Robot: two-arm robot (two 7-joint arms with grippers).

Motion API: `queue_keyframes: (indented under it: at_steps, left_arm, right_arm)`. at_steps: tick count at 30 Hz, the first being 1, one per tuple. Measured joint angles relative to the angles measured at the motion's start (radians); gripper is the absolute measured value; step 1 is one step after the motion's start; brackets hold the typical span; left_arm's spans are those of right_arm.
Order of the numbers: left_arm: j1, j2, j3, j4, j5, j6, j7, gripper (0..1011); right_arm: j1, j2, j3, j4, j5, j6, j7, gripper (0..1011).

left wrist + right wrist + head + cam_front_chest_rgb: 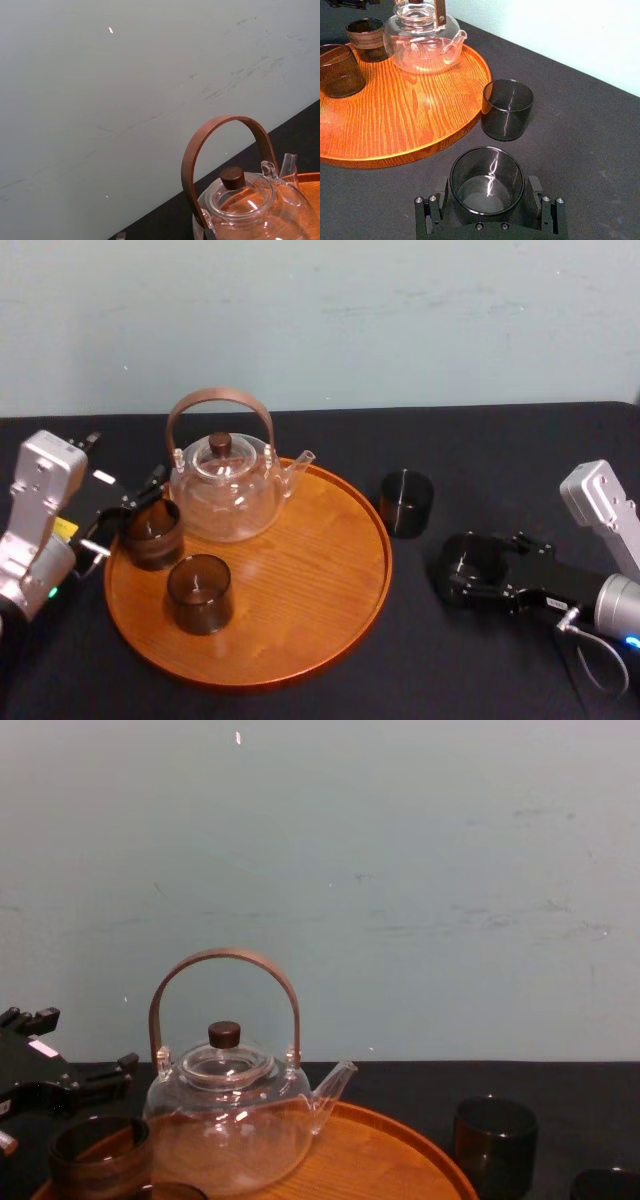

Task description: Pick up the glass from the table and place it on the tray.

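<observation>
The right gripper [466,568] has its fingers [534,192] open around the dark glass [486,181], which stands on the surface [500,460] at three o'clock from the tray [320,560]. Light, slick and brittle, it likely wants gentle pressure mid-wall. The left gripper [125,515] sits at the tray's nine o'clock.

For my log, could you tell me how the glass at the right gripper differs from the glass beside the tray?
The glass at the right gripper sits inside the right gripper; the glass beside the tray stands free. The first is farther from the tray, the second close to its rim. Both are dark, upright. The left gripper is at the tray's left.
</observation>
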Motion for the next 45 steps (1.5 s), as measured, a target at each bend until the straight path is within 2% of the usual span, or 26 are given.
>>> queue_keyframes:
  at_steps: [10, 21, 28, 45]
  left_arm:
    - [0.000, 0.000, 0.000, 0.000, 0.000, 0.000, 0.000, 1001]
    - [0.000, 0.000, 0.000, 0.000, 0.000, 0.000, 0.000, 1002]
    - [0.000, 0.000, 0.000, 0.000, 0.000, 0.000, 0.000, 1001]
    - [0.000, 0.000, 0.000, 0.000, 0.000, 0.000, 0.000, 1002]
  right_arm:
    - [0.023, -0.012, -0.018, 0.016, -0.022, -0.002, -0.011, 1002]
    - [0.022, -0.011, -0.016, 0.015, -0.021, -0.003, -0.010, 1002]
    - [0.021, -0.010, -0.015, 0.014, -0.019, -0.003, -0.010, 903]
    - [0.018, -0.009, -0.012, 0.012, -0.014, -0.003, -0.007, 903]
